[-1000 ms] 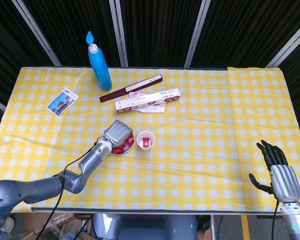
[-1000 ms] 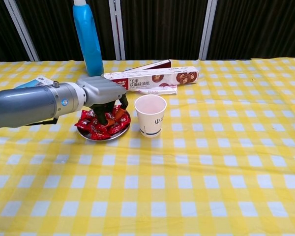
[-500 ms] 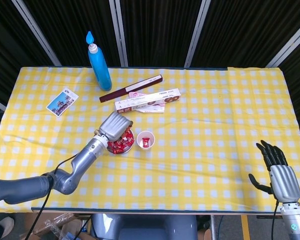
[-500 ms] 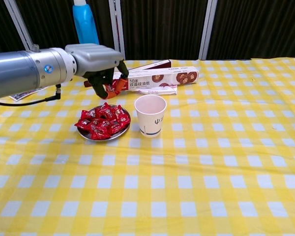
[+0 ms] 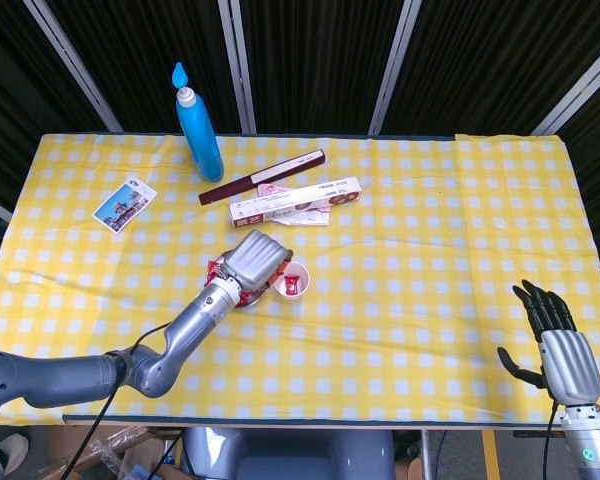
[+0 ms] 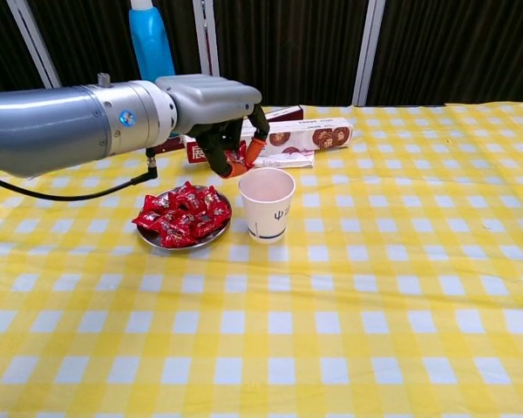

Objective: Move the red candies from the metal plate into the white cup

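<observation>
The left hand [image 6: 231, 122] hides part of the plate [image 5: 242, 296] from above, pinching a red candy [image 6: 235, 161] just above the cup [image 6: 266, 203]; the right hand [image 5: 560, 345] is held open above the yellow checked table [image 6: 375, 305]

- The desk [image 6: 401, 331] wears a yellow-and-white checked cloth, matt, with slight wrinkles.
- The metal plate [image 6: 157, 241] shows a thin, shiny steel rim.
- The red candies [image 6: 181, 216] sit in glossy, crinkled foil-like wrappers.
- The white cup [image 6: 266, 205] looks like matt paper.
- The left hand [image 6: 222, 122] has a smooth, satin grey shell; its fingers [image 6: 216, 157] are dark and matt.
- The right hand [image 5: 558, 340] has a silver back and black fingers.
- The blue bottle [image 5: 199, 128] is smooth, glossy plastic.
- The long box [image 6: 283, 137] is printed cardboard.
</observation>
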Robot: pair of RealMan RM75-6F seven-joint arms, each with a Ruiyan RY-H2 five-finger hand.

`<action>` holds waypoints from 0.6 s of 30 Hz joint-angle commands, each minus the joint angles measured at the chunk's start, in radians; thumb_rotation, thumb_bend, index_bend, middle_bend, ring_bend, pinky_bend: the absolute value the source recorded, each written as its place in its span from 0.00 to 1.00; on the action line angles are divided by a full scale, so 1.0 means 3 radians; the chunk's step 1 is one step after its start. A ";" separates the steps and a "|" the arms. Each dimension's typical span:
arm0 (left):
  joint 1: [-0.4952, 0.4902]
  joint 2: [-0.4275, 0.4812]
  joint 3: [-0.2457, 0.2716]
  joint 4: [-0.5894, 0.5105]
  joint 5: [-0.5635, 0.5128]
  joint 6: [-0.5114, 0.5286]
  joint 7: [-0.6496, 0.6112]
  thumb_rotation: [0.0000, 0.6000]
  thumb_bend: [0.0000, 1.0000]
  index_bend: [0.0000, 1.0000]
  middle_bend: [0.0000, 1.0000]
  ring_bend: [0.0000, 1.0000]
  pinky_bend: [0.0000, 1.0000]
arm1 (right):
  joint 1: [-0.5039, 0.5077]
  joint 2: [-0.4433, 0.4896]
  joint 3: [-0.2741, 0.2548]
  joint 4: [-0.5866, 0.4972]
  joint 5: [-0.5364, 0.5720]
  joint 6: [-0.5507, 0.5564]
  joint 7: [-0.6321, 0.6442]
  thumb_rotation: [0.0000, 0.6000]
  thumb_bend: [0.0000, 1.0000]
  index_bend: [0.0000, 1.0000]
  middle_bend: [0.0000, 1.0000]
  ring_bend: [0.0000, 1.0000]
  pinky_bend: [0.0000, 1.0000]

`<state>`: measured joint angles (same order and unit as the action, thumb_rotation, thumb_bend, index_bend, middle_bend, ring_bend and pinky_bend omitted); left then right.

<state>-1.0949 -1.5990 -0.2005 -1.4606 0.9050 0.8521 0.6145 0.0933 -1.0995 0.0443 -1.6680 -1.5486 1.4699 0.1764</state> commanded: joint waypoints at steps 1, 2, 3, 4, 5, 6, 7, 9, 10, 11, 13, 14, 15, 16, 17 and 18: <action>-0.0054 -0.0112 0.0018 0.0093 -0.0072 -0.0001 0.0065 1.00 0.46 0.57 0.99 1.00 1.00 | 0.0001 0.0001 -0.0002 0.0001 -0.0004 -0.0002 0.0007 1.00 0.39 0.00 0.00 0.00 0.00; -0.0064 -0.0142 0.0017 0.0116 -0.0087 0.0003 0.0072 1.00 0.46 0.57 0.99 1.00 1.00 | 0.0002 0.0002 -0.0002 0.0000 -0.0006 -0.0003 0.0009 1.00 0.39 0.00 0.00 0.00 0.00; -0.0074 -0.0172 0.0014 0.0136 -0.0103 0.0004 0.0076 1.00 0.45 0.57 0.99 1.00 1.00 | 0.0004 0.0004 -0.0001 -0.0001 -0.0009 -0.0003 0.0010 1.00 0.39 0.00 0.00 0.00 0.00; -0.0084 -0.0201 0.0010 0.0157 -0.0115 0.0010 0.0081 1.00 0.45 0.57 0.99 1.00 1.00 | 0.0006 0.0006 0.0000 -0.0004 -0.0010 -0.0004 0.0012 1.00 0.39 0.00 0.00 0.00 0.00; -0.0093 -0.0225 0.0009 0.0177 -0.0122 0.0016 0.0086 1.00 0.44 0.57 0.99 1.00 1.00 | 0.0006 0.0007 -0.0002 -0.0005 -0.0012 -0.0005 0.0013 1.00 0.39 0.00 0.00 0.00 0.00; -0.0101 -0.0247 0.0006 0.0191 -0.0127 0.0021 0.0089 1.00 0.43 0.57 0.99 1.00 1.00 | 0.0004 0.0007 -0.0005 -0.0004 -0.0016 -0.0003 0.0015 1.00 0.39 0.00 0.00 0.00 0.00; -0.0107 -0.0264 0.0004 0.0204 -0.0130 0.0028 0.0090 1.00 0.40 0.56 0.99 1.00 1.00 | 0.0003 0.0007 -0.0006 -0.0003 -0.0018 -0.0001 0.0016 1.00 0.39 0.00 0.00 0.00 0.00; -0.0115 -0.0284 -0.0002 0.0212 -0.0135 0.0035 0.0087 1.00 0.36 0.52 0.98 1.00 1.00 | 0.0002 0.0008 -0.0007 -0.0005 -0.0020 0.0000 0.0018 1.00 0.39 0.00 0.00 0.00 0.00; -0.0118 -0.0289 -0.0002 0.0212 -0.0139 0.0039 0.0090 1.00 0.33 0.50 0.98 1.00 1.00 | 0.0003 0.0010 -0.0005 -0.0008 -0.0020 0.0002 0.0019 1.00 0.39 0.00 0.00 0.00 0.00; -0.0121 -0.0289 0.0000 0.0210 -0.0142 0.0042 0.0096 1.00 0.31 0.48 0.98 1.00 1.00 | 0.0002 0.0009 -0.0006 -0.0008 -0.0020 0.0002 0.0020 1.00 0.39 0.00 0.00 0.00 0.00; -0.0123 -0.0277 0.0005 0.0192 -0.0151 0.0051 0.0110 1.00 0.27 0.43 0.97 0.99 1.00 | 0.0001 0.0008 -0.0006 -0.0006 -0.0022 0.0005 0.0017 1.00 0.39 0.00 0.00 0.00 0.00; -0.0119 -0.0268 0.0003 0.0178 -0.0155 0.0060 0.0107 1.00 0.27 0.41 0.97 0.99 1.00 | 0.0000 0.0007 -0.0007 -0.0006 -0.0022 0.0006 0.0016 1.00 0.39 0.00 0.00 0.00 0.00; -0.0113 -0.0258 -0.0005 0.0161 -0.0158 0.0074 0.0098 1.00 0.26 0.40 0.97 0.99 1.00 | 0.0001 0.0008 -0.0006 -0.0007 -0.0024 0.0007 0.0013 1.00 0.39 0.00 0.00 0.00 0.00; -0.0106 -0.0246 -0.0011 0.0145 -0.0158 0.0089 0.0089 1.00 0.26 0.38 0.97 0.99 1.00 | 0.0003 0.0010 -0.0004 -0.0009 -0.0024 0.0005 0.0010 1.00 0.39 0.00 0.00 0.00 0.00; -0.0097 -0.0233 -0.0017 0.0126 -0.0153 0.0107 0.0079 1.00 0.26 0.37 0.97 0.99 1.00 | 0.0002 0.0010 -0.0007 -0.0009 -0.0024 0.0004 0.0006 1.00 0.39 0.00 0.00 0.00 0.00; -0.0084 -0.0211 -0.0024 0.0096 -0.0141 0.0133 0.0063 1.00 0.26 0.36 0.97 0.99 1.00 | -0.0002 0.0007 -0.0010 -0.0007 -0.0026 0.0009 0.0003 1.00 0.39 0.00 0.00 0.00 0.00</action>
<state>-1.1249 -1.6695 -0.2045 -1.4229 0.8596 0.8836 0.6390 0.0932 -1.0971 0.0418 -1.6705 -1.5562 1.4722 0.1777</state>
